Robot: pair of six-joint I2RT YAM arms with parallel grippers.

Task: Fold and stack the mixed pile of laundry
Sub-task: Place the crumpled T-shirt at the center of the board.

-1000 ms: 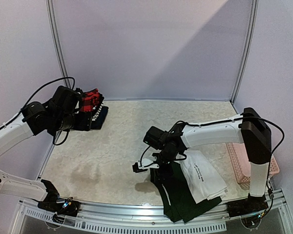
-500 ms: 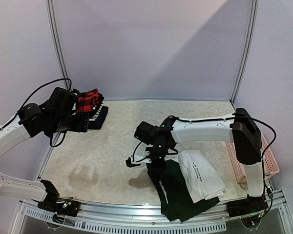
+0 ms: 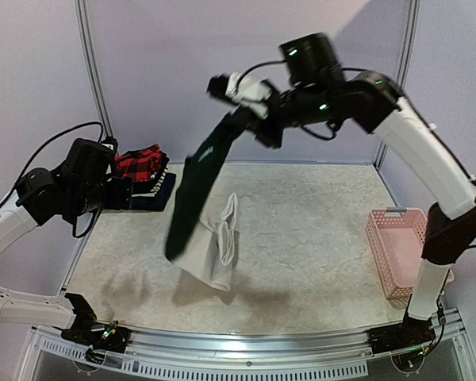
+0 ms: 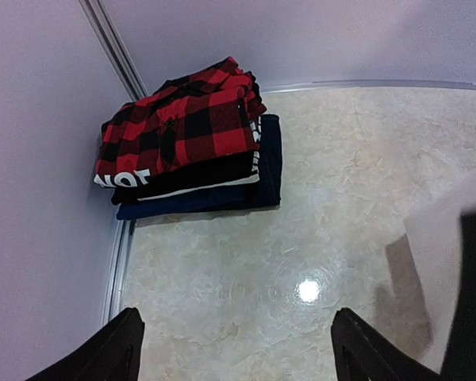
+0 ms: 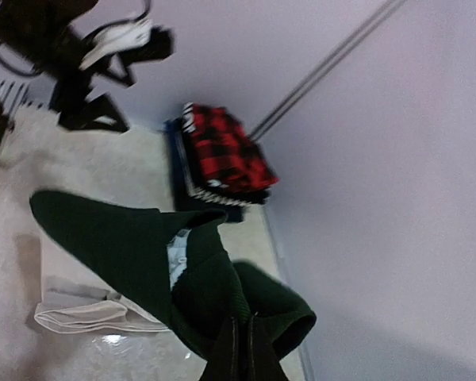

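My right gripper [image 3: 250, 119] is raised high over the back of the table, shut on a dark green garment [image 3: 197, 186] that hangs down to the left. In the right wrist view the shut gripper [image 5: 242, 349] pinches a bunched fold of the green garment [image 5: 143, 246]. A white garment [image 3: 218, 250] hangs behind its lower end, close to the table; I cannot tell whether they touch. A folded stack [image 3: 147, 178] topped by the red-and-black plaid shirt [image 4: 182, 127] lies at the back left. My left gripper [image 4: 238, 357] hovers open just in front of it, holding nothing.
A pink slatted basket [image 3: 401, 254] stands at the right edge. Purple walls with metal rails [image 4: 115, 48] close in the back and sides. The stack's bottom layer is navy [image 4: 206, 198]. The left arm [image 5: 79, 48] shows across the table.
The right gripper shut on the dark green garment near the front and swung it up high toward the back. The white garment moved left to mid-table. The left arm drew back slightly.
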